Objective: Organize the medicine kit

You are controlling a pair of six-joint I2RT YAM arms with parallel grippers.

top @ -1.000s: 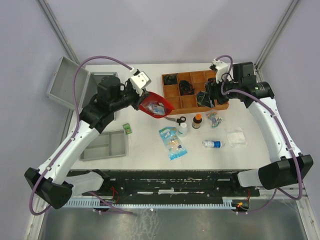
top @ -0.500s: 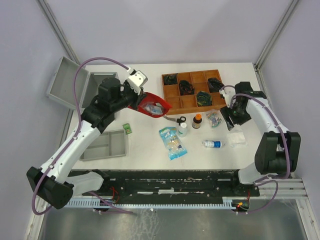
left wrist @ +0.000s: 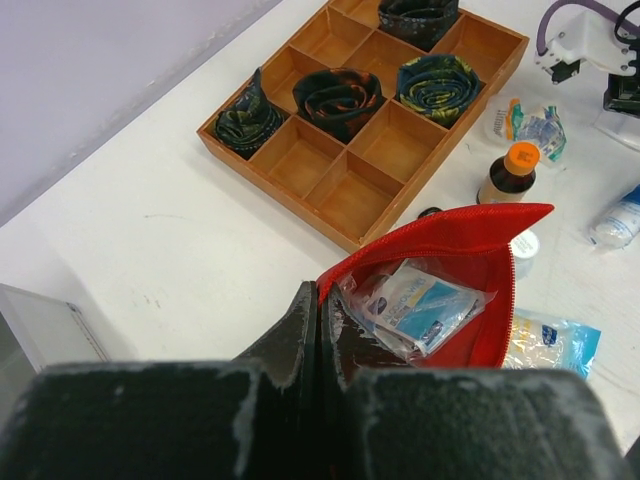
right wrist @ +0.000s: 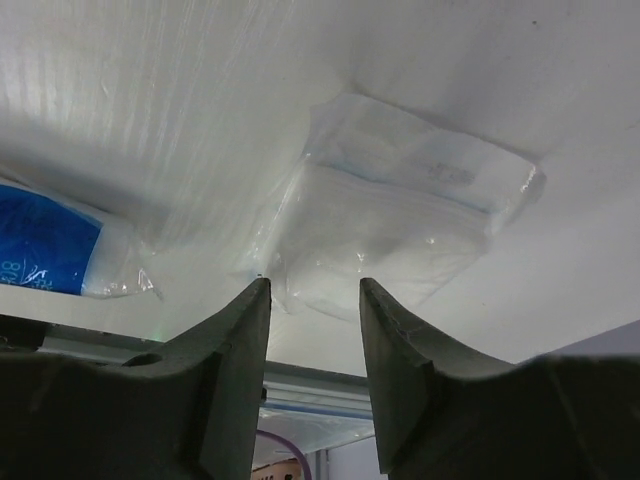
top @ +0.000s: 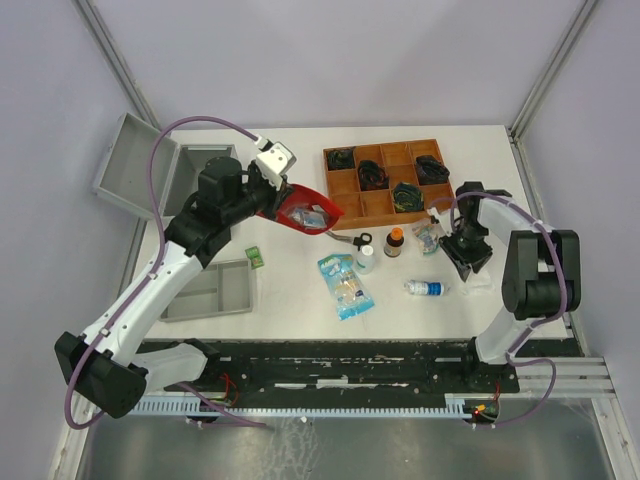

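The medicine kit, a silver-grey metal case, lies at the table's far left corner, partly under the left arm. My left gripper is shut on the rim of a red pouch. The pouch hangs open above the table, with clear-wrapped packets inside. My right gripper is open and points down at a white packet in a clear bag. Its fingertips sit just at the bag's near edge, with nothing between them.
A brown wooden compartment tray with dark rolled items stands at the back. Near it are a brown bottle, a white bottle, a blue packet, a lying blue-white bottle and a small packet. A grey insert tray lies front left.
My right arm swung from the wooden tray down to the white packet at the right, and its jaws narrowed. The left gripper kept its hold on the red pouch, barely moving.
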